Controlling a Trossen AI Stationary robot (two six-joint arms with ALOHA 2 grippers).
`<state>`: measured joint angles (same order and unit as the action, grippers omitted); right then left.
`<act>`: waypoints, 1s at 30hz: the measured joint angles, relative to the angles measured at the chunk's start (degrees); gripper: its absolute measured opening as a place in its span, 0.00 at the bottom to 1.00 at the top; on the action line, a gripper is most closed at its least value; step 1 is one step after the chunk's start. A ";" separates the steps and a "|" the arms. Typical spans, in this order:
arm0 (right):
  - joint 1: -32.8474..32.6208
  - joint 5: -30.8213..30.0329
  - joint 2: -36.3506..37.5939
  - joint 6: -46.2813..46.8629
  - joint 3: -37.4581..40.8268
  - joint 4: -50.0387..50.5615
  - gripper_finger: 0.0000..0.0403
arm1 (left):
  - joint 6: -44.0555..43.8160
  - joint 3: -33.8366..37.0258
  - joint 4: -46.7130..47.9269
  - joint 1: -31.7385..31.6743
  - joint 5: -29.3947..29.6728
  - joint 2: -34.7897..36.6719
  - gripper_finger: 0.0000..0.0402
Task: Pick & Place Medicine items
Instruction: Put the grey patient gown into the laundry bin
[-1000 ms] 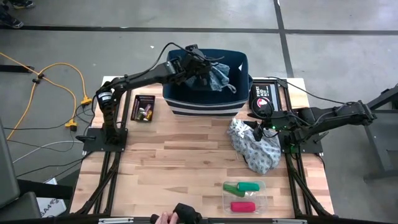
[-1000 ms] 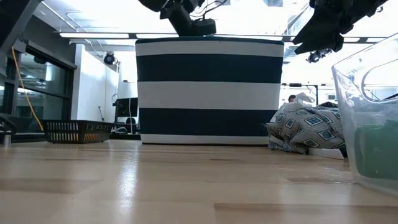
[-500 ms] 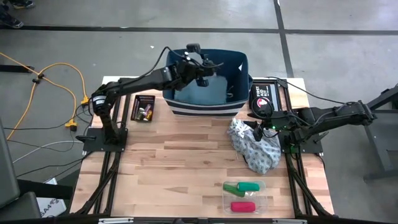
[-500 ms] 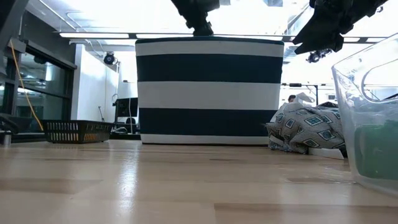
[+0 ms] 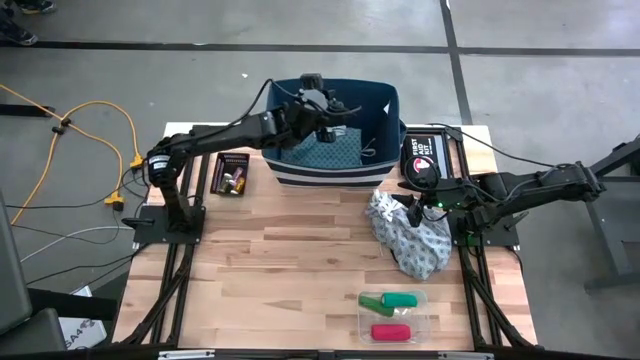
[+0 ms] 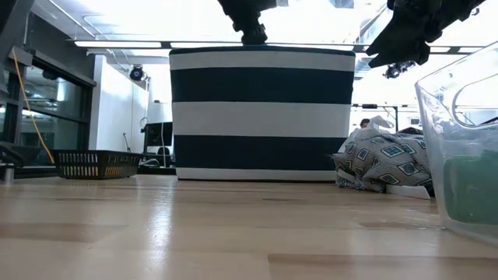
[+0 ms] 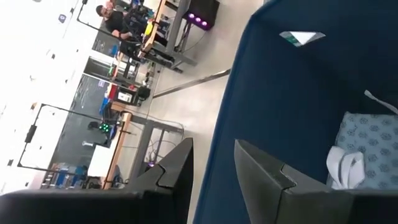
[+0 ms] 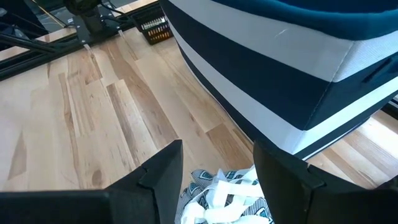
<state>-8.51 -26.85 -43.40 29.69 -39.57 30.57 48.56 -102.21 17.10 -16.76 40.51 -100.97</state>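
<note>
The medicine items lie in a clear tray (image 5: 392, 316) near the table's near edge: two green tubes (image 5: 390, 300) and a red-pink tube (image 5: 390, 332). The vial and clear sticks do not show. My left gripper (image 5: 322, 104) (image 7: 211, 168) hangs open over the navy-and-white striped basket (image 5: 335, 176), and a teal patterned cloth (image 5: 330, 150) (image 7: 367, 137) lies on the basket's floor. My right gripper (image 5: 413, 210) (image 8: 217, 171) is open, hovering just above the crumpled grey patterned cloth (image 5: 410, 236) (image 8: 217, 199), which lies on the table.
A black first aid pouch (image 5: 422, 160) sits right of the basket at the far edge. A small black wire basket (image 5: 232, 173) stands left of it. The tray's wall (image 6: 459, 155) fills the low view's right. Bare wood (image 5: 280, 260) spans the table's middle and left.
The teal cloth that hung from my left gripper above the striped basket has dropped out of the hold and now lies inside the basket. My left gripper has risen a little, staying over the basket.
</note>
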 joint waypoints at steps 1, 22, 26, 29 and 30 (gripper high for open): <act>0.01 0.00 -0.01 0.00 0.00 0.02 0.46 | 0.04 0.00 0.52 0.60 0.83 0.16 0.28; 0.02 0.00 -0.02 0.00 0.00 -0.02 0.46 | -26.02 0.07 33.97 23.98 5.13 7.52 0.28; 0.02 0.01 -0.01 0.00 0.00 0.00 0.46 | -32.24 0.07 37.42 27.91 4.73 7.56 0.28; 0.02 0.00 0.00 0.00 0.00 -0.02 0.46 | -37.09 0.07 40.18 30.34 4.68 7.56 0.28; 0.02 0.00 0.00 0.00 0.00 -0.01 0.46 | -38.44 0.07 41.09 31.04 4.68 7.56 0.28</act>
<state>-8.49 -26.85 -43.40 29.69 -39.57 30.57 10.11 -102.15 58.19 14.29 45.19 -93.41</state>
